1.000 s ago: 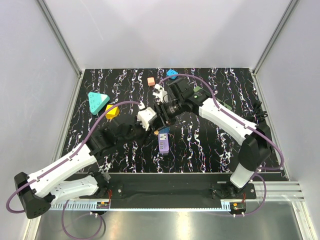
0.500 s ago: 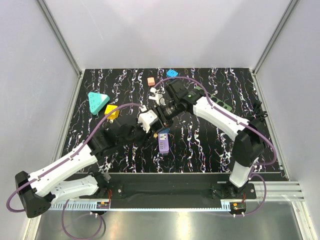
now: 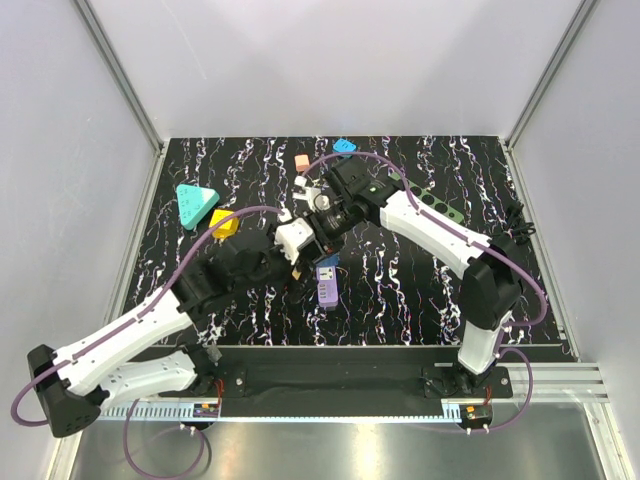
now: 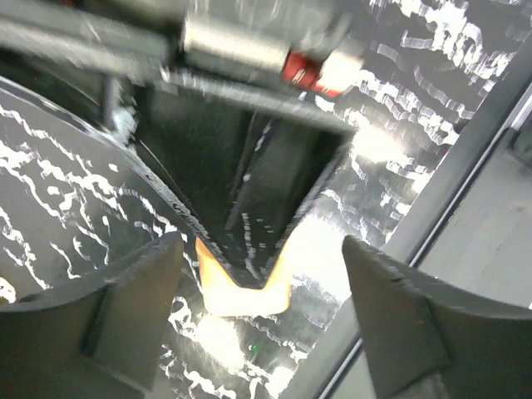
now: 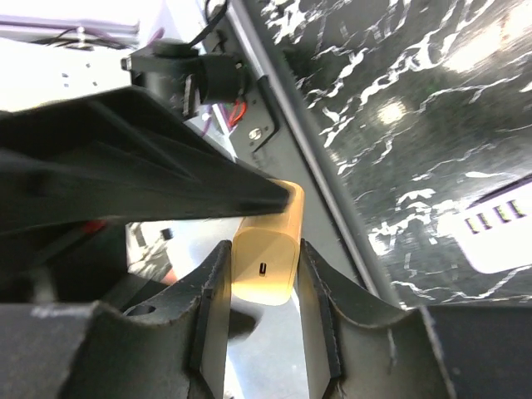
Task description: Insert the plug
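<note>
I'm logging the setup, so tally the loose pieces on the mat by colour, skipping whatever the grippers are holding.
Teal piece: 1
Yellow piece: 1
Orange piece: 1
Blue piece: 1
Purple piece: 1
Green piece: 1
Total: 6

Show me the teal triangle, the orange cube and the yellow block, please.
teal triangle [image 3: 196, 203], top view, middle of its upper face.
orange cube [image 3: 302, 162], top view, middle of its top.
yellow block [image 3: 224, 228], top view, middle of its visible top.
</note>
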Motion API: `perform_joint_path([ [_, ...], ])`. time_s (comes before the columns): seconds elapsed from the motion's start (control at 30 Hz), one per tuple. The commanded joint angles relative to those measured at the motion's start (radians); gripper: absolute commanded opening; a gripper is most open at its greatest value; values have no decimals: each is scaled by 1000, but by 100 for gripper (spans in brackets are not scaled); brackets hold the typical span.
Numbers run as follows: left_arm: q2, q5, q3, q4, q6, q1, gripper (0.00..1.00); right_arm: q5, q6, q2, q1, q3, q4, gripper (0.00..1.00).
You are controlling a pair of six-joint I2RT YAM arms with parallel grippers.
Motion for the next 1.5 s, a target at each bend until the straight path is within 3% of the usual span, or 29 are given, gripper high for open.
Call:
perform_joint_path([
  [0.0, -59, 14, 32, 126, 7, -6, 92, 43, -35, 6, -33, 67, 18, 0],
  [0.23, -112, -26, 58, 70, 10, -6, 99, 104, -101, 8, -186, 110, 17, 0],
  [0.33, -116, -198, 85, 60, 10, -6, 99, 356, -212, -3, -235, 113, -6, 0],
  [0.37, -114, -320, 84, 71, 10, -5, 99, 529, -268, 1, -246, 123, -12, 0],
  [0.57, -21, -436, 177, 42, 43, 58, 99, 776, -520, 145, -352, 350, -89, 0],
  [0.73, -14, -505, 106, 39, 43, 58, 99, 758, -646, 377, -478, 667, -328, 0],
  [1.03, -63, -516, 90, 35, 39, 54, 99, 693, -934, 406, -625, 594, -329, 0],
  [1.17, -42, -510, 102, 21, 19, 52, 99, 556, -1070, 391, -679, 572, -350, 0],
  [1.47, -7, -546, 118, -5, 20, 52, 99, 545, -1172, 455, -734, 596, -428, 0],
])
